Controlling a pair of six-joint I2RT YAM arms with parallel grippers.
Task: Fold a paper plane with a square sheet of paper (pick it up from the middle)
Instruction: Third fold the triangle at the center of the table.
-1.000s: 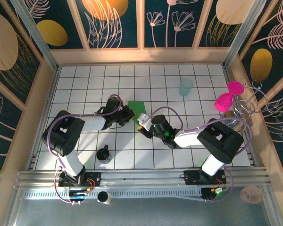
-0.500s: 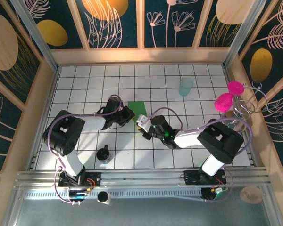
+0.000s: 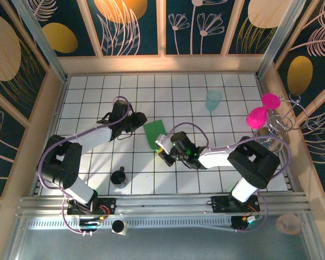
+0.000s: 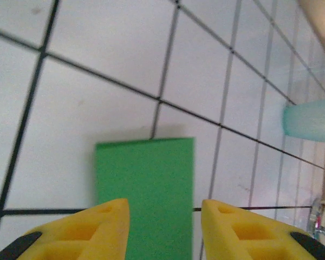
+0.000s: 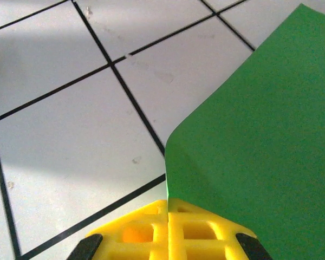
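Note:
The square sheet of paper (image 3: pixel 154 132) is bright green and shows as a narrow rectangle on the white tiles at mid table. My right gripper (image 3: pixel 160 145) is at its near end. In the right wrist view the yellow fingers (image 5: pixel 200 227) are pressed together, shut on the edge of the paper (image 5: pixel 260 130), which curls up from the tile. My left gripper (image 3: pixel 141 122) sits just left of the sheet. In the left wrist view it (image 4: pixel 162 206) stands open, its fingertips apart over the flat paper (image 4: pixel 146 179).
A pale teal cup (image 3: pixel 213 99) stands at the back right, also seen in the left wrist view as a cup (image 4: pixel 311 119). A small black cup (image 3: pixel 118 177) is near the front left. Pink objects (image 3: pixel 260 112) and a wire rack sit at the right edge.
My left gripper has opened, let go of the paper and drawn back to the left. My right gripper has shut on the paper's near edge. The sheet has shifted slightly toward the front.

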